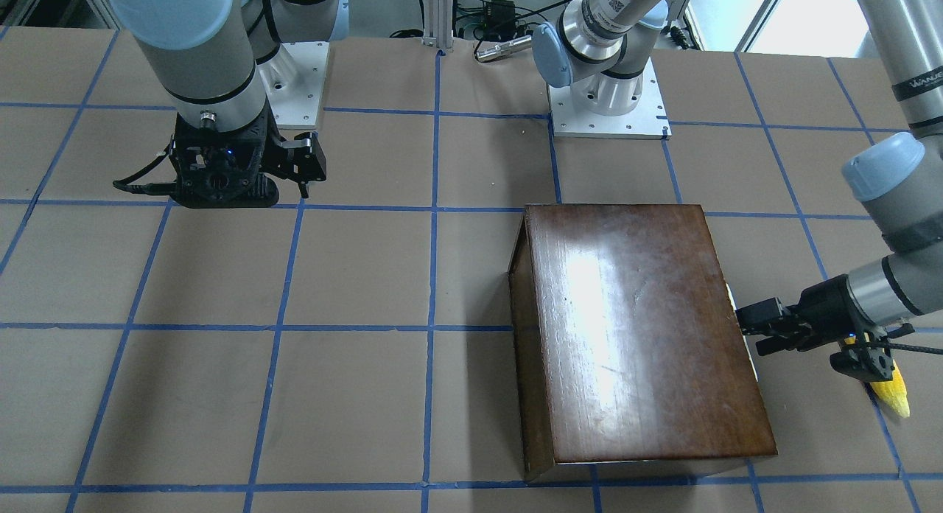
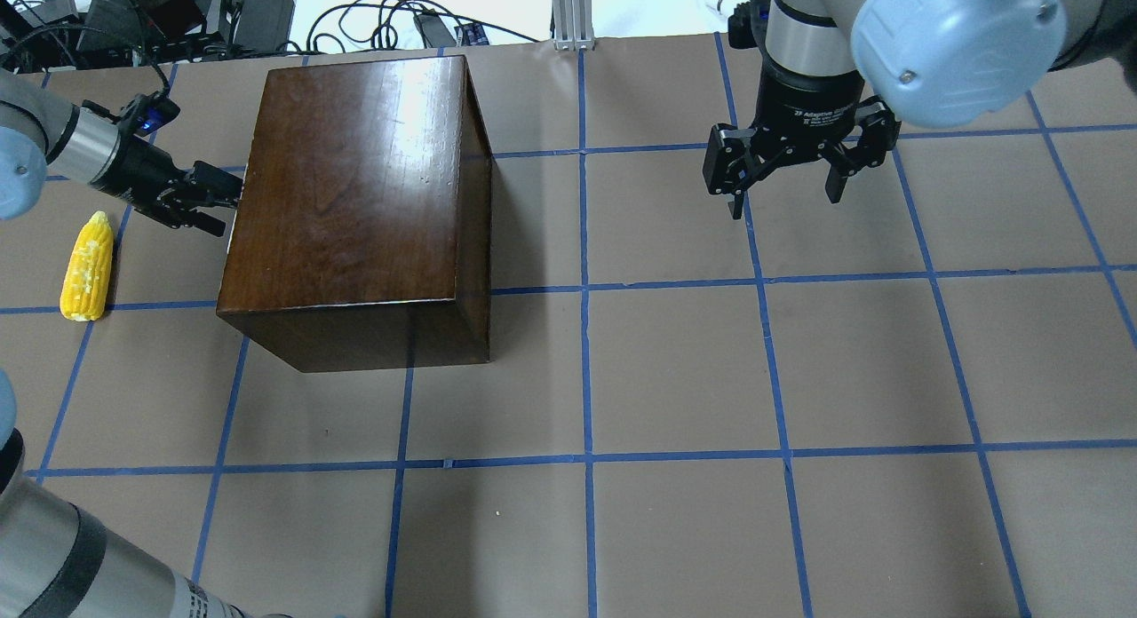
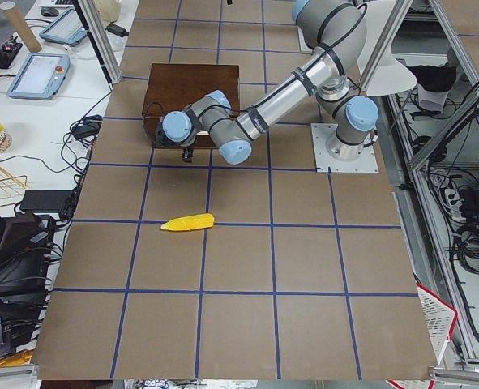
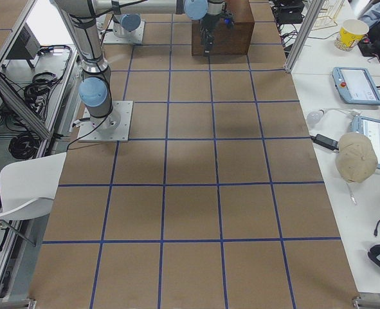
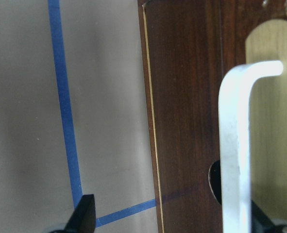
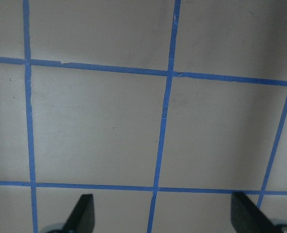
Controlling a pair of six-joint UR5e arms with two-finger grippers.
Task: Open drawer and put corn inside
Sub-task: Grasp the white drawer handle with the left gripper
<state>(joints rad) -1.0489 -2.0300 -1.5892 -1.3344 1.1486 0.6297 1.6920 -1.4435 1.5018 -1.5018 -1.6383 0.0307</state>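
The glossy dark-brown box (image 2: 355, 183) stands on the table, also in the front view (image 1: 633, 329). Its drawer is closed; the dark front panel (image 5: 182, 121) and metal pull (image 5: 235, 145) fill the right half of the left wrist view. My left gripper (image 2: 213, 205) is open at that face, its fingers on either side of the pull without gripping it; it also shows in the front view (image 1: 751, 332). The yellow corn (image 2: 87, 267) lies on the table beside my left arm, apart from the box, and shows in the front view (image 1: 893, 395). My right gripper (image 2: 786, 205) is open and empty above the table.
The table is brown with a blue tape grid (image 2: 586, 289). Both arm bases (image 1: 608, 107) stand at its robot side. Cables and power supplies (image 2: 178, 14) lie past the far edge behind the box. The right wrist view shows only bare table (image 6: 162, 121).
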